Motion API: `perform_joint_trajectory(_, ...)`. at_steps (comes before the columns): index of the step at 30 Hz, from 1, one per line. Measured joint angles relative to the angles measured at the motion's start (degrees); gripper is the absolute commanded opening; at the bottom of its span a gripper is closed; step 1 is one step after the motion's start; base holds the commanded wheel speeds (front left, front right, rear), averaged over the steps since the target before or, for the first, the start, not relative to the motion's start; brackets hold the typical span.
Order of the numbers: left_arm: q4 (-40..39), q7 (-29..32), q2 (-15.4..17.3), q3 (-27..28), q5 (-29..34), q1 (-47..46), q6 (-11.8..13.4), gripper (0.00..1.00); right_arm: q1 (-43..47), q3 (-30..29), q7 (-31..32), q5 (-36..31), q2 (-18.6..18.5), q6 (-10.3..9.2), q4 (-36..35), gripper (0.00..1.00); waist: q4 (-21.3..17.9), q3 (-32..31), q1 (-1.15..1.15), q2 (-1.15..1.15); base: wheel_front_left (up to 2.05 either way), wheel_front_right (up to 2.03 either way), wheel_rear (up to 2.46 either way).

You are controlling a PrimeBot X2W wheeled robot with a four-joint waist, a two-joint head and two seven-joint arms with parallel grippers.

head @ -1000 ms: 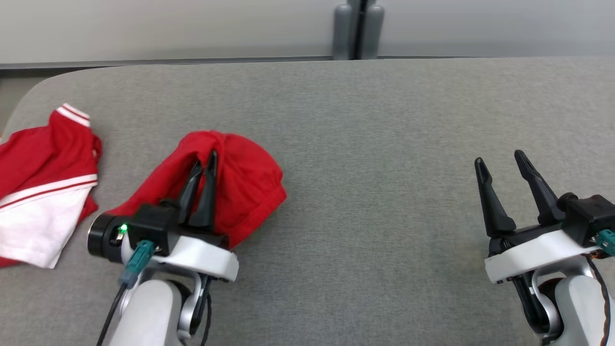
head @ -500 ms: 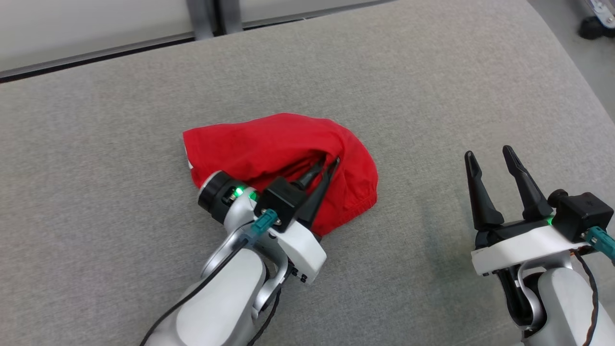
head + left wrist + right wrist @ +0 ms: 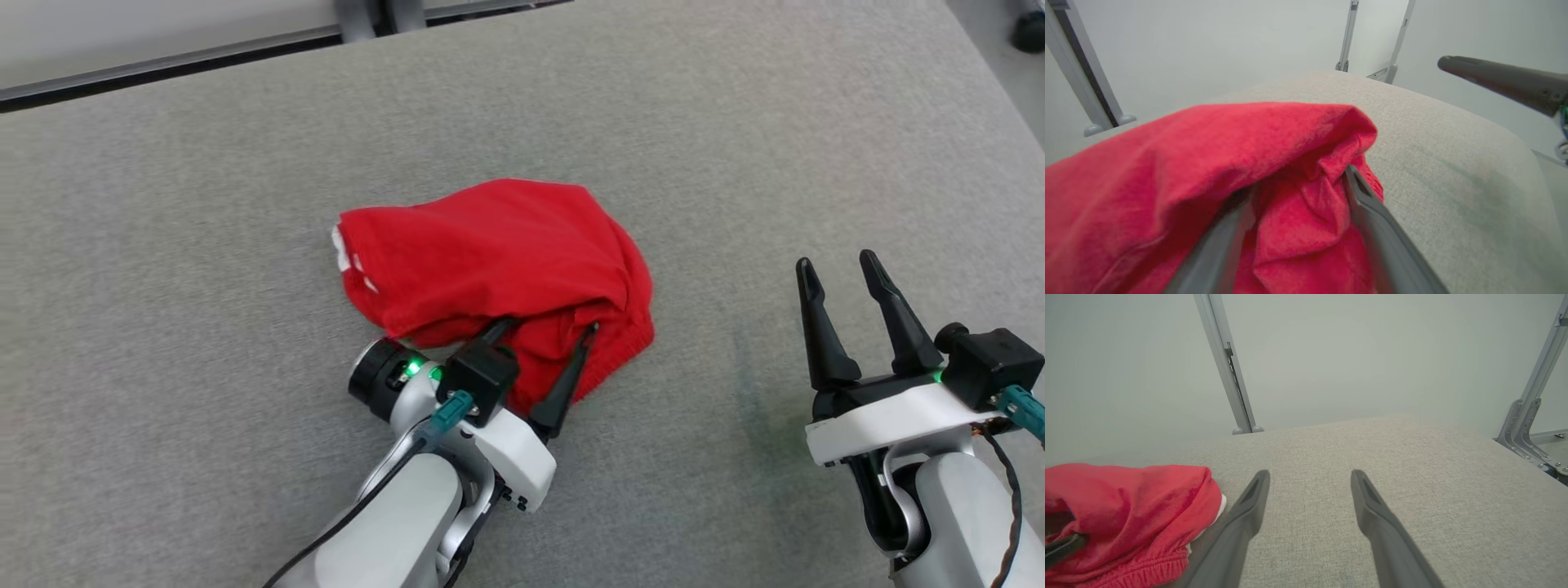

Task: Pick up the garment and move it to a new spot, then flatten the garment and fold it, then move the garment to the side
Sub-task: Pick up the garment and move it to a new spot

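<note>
Nearest the robot in the head view, the left jaws stand spread at the 6 o'clock edge of the red garment (image 3: 498, 253). One of the left fingers (image 3: 563, 384) lies along the hem at about 5 o'clock, and the other is tucked under a fold of cloth. The left wrist view shows what the head view hides: a bunched ridge of the garment (image 3: 1208, 163) sits between the two fingers (image 3: 1380, 228), which are apart and not pinching it.

The right jaws are also spread and hold nothing. Their fingers (image 3: 820, 335) are over bare grey tabletop (image 3: 735, 163), well apart from the garment at its 3 o'clock side. From the right wrist view, the garment (image 3: 1126, 506) lies at 9 o'clock of those fingers (image 3: 1380, 526). That view also shows its gathered elastic hem and a white trim (image 3: 1221, 502) at the cloth's far end. In the head view the trim (image 3: 339, 253) peeks out at the heap's 9 o'clock edge.

The garment lies crumpled near the middle of the tabletop. Beyond the far edge, the wrist views show grey posts (image 3: 1229, 375) against a pale wall (image 3: 1229, 49).
</note>
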Motion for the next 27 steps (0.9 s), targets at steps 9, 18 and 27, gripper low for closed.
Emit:
perform_joint_trajectory(9,-4.28,-2.92,2.49,7.66,-2.93,4.78,5.33,1.0,1.19,-1.81,1.32,-0.65,-0.92,0.0,-0.83,1.0,6.9,-3.57,0.0,0.0,0.0,0.0,0.0)
perform_joint_trajectory(18,-10.39,-3.15,8.99,18.79,-5.15,10.57,7.32,1.0,4.8,-3.63,4.35,-2.4,-1.54,0.0,-3.96,1.0,12.54,-7.92,0.0,0.0,0.0,0.0,0.0)
perform_joint_trajectory(27,-13.17,-3.16,13.89,24.93,-7.0,16.56,5.71,1.0,8.22,-3.93,6.73,-3.57,-1.65,0.0,-6.53,1.0,14.02,-11.55,0.0,0.0,0.0,0.0,0.0)
